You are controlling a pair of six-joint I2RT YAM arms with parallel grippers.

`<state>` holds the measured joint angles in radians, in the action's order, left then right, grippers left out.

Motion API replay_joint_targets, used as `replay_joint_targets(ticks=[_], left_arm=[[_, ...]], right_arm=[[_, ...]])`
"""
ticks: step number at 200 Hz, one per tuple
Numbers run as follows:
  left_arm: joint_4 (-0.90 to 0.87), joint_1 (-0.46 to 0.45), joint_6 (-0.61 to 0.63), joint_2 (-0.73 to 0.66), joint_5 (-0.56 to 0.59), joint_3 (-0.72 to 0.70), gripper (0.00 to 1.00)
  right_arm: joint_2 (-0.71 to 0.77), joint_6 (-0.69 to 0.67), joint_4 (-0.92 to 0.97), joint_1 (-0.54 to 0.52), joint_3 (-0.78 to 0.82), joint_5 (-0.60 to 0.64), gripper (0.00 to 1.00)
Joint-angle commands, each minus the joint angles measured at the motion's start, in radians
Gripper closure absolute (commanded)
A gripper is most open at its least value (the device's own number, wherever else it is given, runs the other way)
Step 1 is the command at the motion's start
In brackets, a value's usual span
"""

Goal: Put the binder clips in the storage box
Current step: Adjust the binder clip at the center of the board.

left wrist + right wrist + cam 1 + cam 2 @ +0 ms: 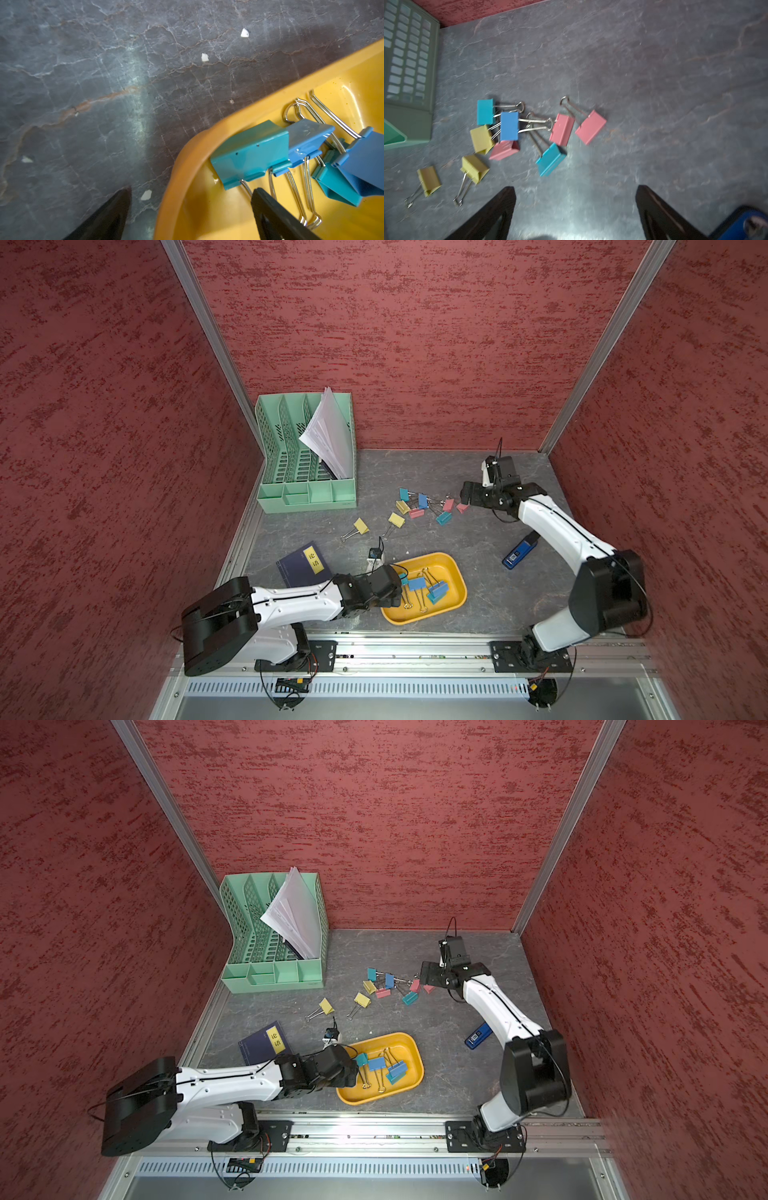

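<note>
Left gripper [191, 192]: jaws wide apart, holding nothing. One finger hangs over the bare table outside the storage box [451, 572]; the other is inside it, above a teal clip's wire handle.

Right gripper [575, 188]: jaws wide apart, empty, hovering beside the far cluster.

Location of the binder clips: four lie in the box [417, 584], two teal and two blue, with their handles overlapping. Nine are on the table. Seven of these sit in a loose cluster [422, 501], and two yellow ones [361, 526] lie apart, nearer the box. The stapler [519, 551] lies close to my right arm and is not part of the job.

Handling assessment: I judge these clips to be light, rigid and smooth-painted, so likely to slip in a poor pinch. The wire handles are thin and swing freely, which makes them a poor hold. I recommend closing across the flat faces of the body. Handles in the cluster cross one another, so lifting one clip may drag its neighbours. The outermost pink clip [590, 127] appears the least tangled.
</note>
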<state>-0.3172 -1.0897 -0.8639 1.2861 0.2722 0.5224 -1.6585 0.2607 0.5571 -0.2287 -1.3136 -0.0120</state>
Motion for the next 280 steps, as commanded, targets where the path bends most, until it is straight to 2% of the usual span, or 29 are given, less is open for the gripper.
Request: replay_joint_targets(ticks=[1,46,150,188,267,280], left_arm=[[-0.008,-0.002,-0.007,-0.008,0.019,-0.005,0.04],[-0.004,0.000,-0.015,0.016,0.013,-0.001,0.04],[0.004,0.001,-0.007,0.074,0.001,0.017,0.04],[0.003,0.001,-0.008,0.073,0.001,0.018,0.04],[0.003,-0.001,-0.004,0.059,0.002,0.014,0.04],[0.003,-0.002,-0.004,0.058,0.002,0.013,0.04]], right_arm=[[-0.149,-0.195,0.021,0.000,-0.091,0.010,0.02],[-0.292,-0.342,-0.032,0.071,-0.166,-0.090,0.02],[-0.442,-0.406,0.007,0.094,-0.253,-0.225,0.02],[-0.423,-0.376,0.021,0.094,-0.234,-0.244,0.02],[-0.312,-0.340,-0.028,0.088,-0.041,-0.265,0.02],[-0.296,-0.337,-0.044,0.083,-0.022,-0.234,0.02]])
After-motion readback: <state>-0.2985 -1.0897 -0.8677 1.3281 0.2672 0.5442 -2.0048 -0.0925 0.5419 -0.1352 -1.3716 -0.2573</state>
